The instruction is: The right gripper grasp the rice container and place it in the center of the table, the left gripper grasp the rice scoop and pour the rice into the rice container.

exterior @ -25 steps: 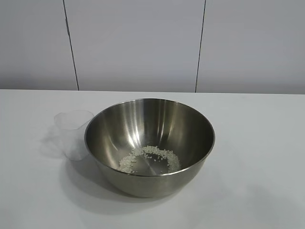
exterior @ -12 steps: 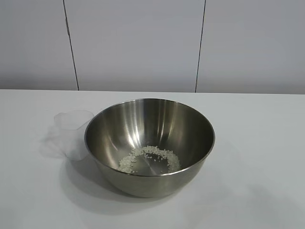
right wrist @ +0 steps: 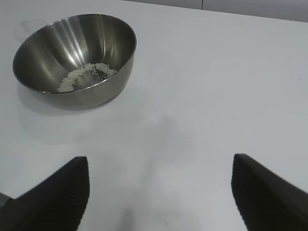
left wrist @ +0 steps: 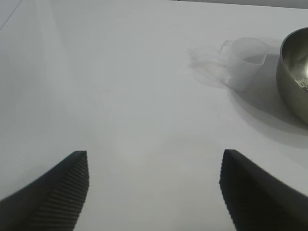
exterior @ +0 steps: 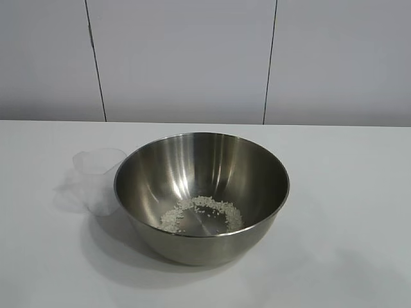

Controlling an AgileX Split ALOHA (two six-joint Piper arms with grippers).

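Observation:
The rice container [exterior: 202,192], a wide shiny steel bowl, stands in the middle of the white table [exterior: 347,192]. A ring of white rice [exterior: 202,213] lies on its bottom, also seen in the right wrist view [right wrist: 86,76]. The rice scoop [exterior: 97,179], a clear plastic cup, stands upright just left of the bowl and looks empty. My left gripper [left wrist: 154,161] is open over bare table, well away from the rice scoop [left wrist: 244,62]. My right gripper [right wrist: 160,166] is open too, apart from the rice container [right wrist: 74,57]. Neither arm shows in the exterior view.
A grey panelled wall [exterior: 192,58] runs behind the table's far edge. Bare tabletop lies to the right of the bowl and in front of it.

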